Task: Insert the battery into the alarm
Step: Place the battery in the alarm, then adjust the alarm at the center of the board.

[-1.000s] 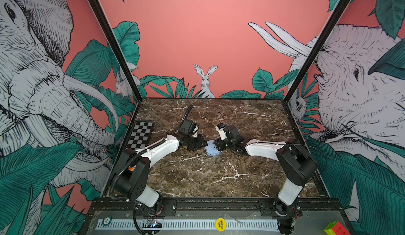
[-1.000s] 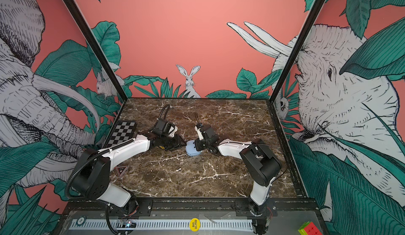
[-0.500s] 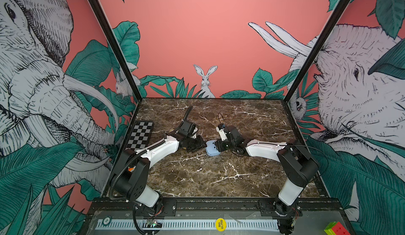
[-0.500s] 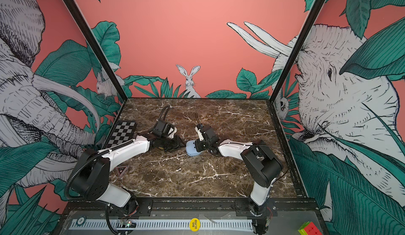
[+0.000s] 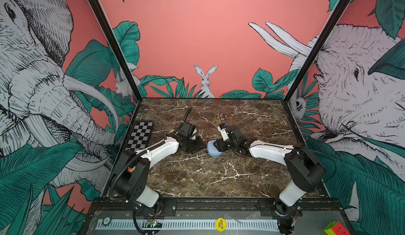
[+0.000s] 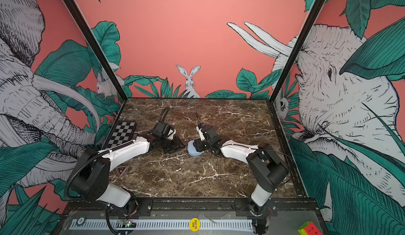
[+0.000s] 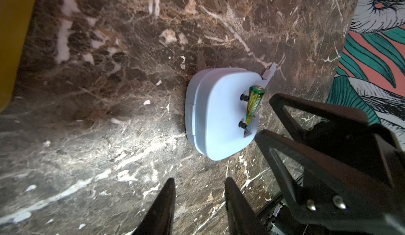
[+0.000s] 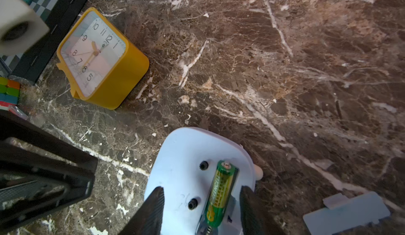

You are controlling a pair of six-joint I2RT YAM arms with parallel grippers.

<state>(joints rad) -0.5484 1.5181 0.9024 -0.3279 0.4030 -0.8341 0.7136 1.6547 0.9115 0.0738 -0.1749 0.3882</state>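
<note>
The battery lies in the slot of the blue alarm, mid-frame on the table, so I judge insertion nearly done. My right pincer, clamped a second ago, now stands apart astride it; the left pincer is apart, empty. Next I'd press the battery flat to seat it.

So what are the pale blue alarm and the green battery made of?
The pale blue rounded alarm looks like matte moulded plastic: smooth, evenly coloured. The green cylindrical battery seems metal under a glossy printed wrap; its end cap glints silver.
</note>
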